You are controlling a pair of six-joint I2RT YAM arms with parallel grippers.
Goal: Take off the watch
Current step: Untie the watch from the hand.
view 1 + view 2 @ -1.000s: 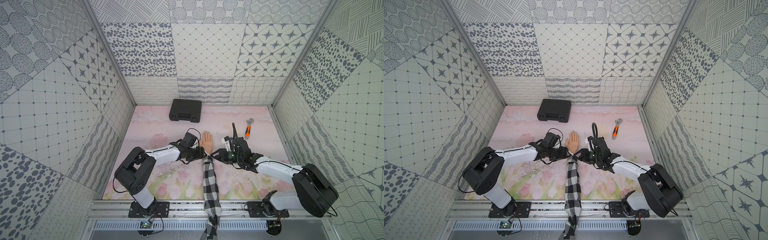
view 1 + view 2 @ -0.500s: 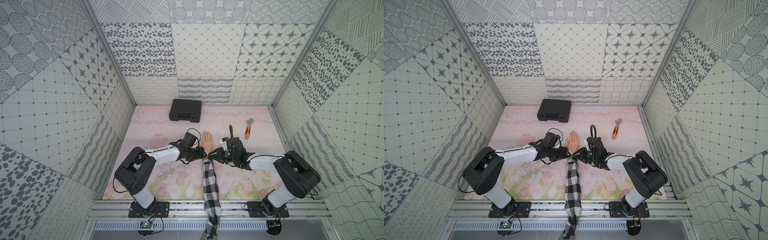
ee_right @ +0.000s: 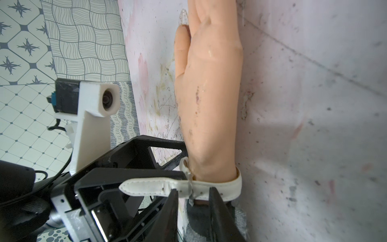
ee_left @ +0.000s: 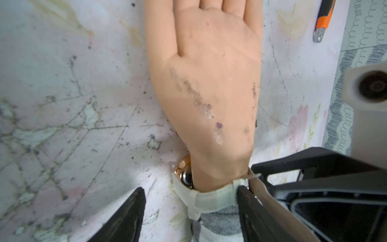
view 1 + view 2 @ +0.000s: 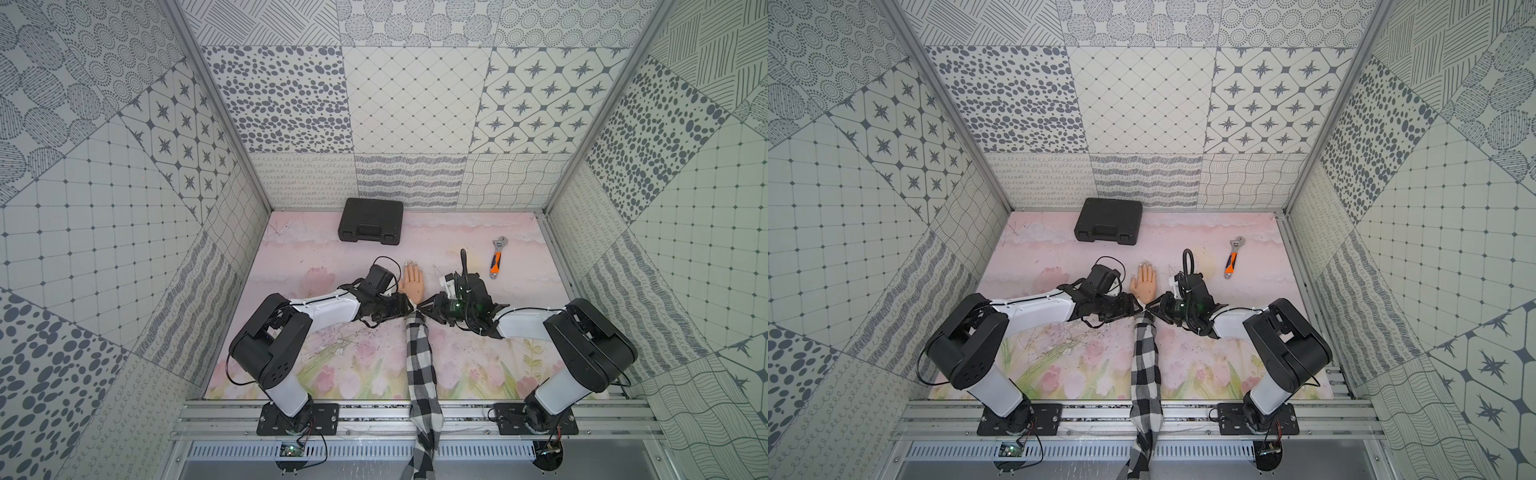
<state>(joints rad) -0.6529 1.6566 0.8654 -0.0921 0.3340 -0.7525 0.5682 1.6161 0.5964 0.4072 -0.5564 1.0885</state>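
Half done at best, by judgement. Found watch (image 4: 209,201) buckled round wrist at 6 o'clock end of mannequin hand (image 4: 209,83), strap tail (image 3: 146,186) loose. Left gripper (image 4: 190,191) jaws apart astride wrist from 9 o'clock. Right gripper (image 3: 193,196) jaws apart flanking buckle (image 3: 189,185) from 3 o'clock. Next: pinch tail, draw off pin.
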